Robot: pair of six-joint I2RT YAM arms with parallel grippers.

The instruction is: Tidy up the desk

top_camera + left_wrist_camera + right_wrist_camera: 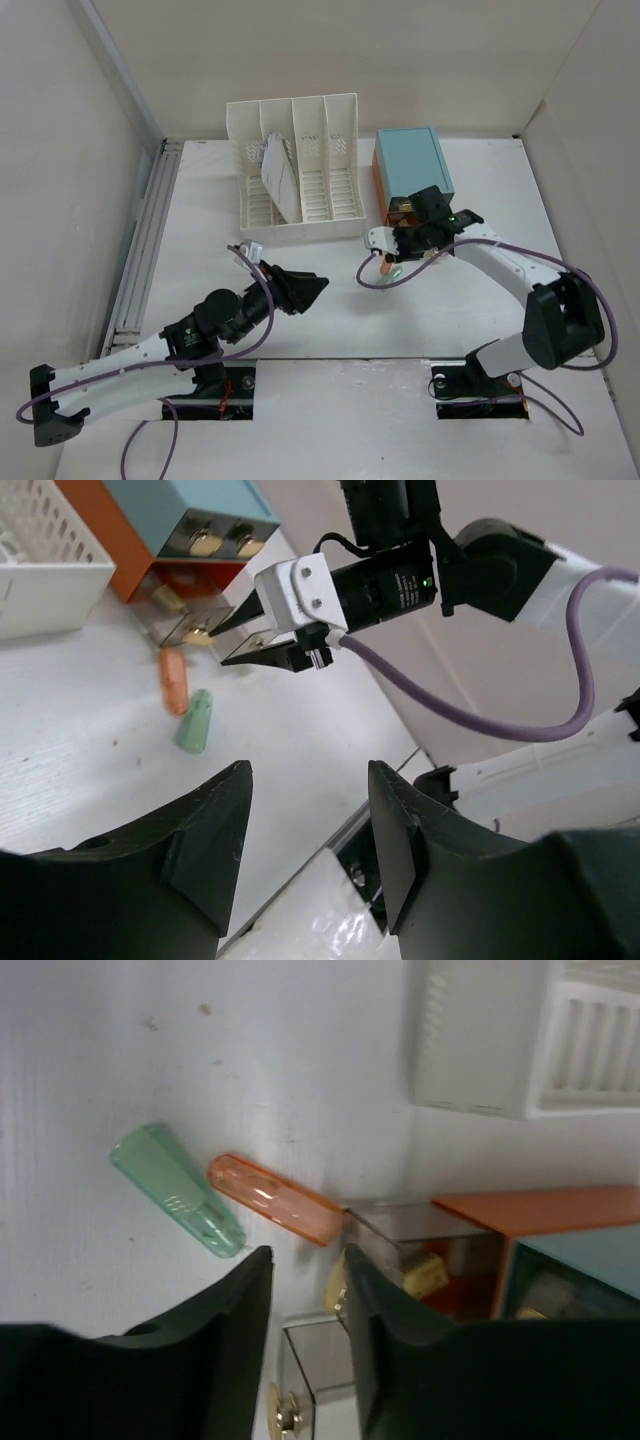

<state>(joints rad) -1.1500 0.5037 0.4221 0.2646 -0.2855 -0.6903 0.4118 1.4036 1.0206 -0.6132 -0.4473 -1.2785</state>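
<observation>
The desk fills the middle of the top view, with a rail running down its left edge. The file rack stands at upper centre, and a sheet of paper leans in its left slots. Just right of the rack sits the drawer box, with a small drawer pulled out at its lower end. Below that, near centre frame, two small plastic pieces lie on the desk. In the right wrist view the left piece lies just beside the right piece, whose end reaches the drawer's corner.
</observation>
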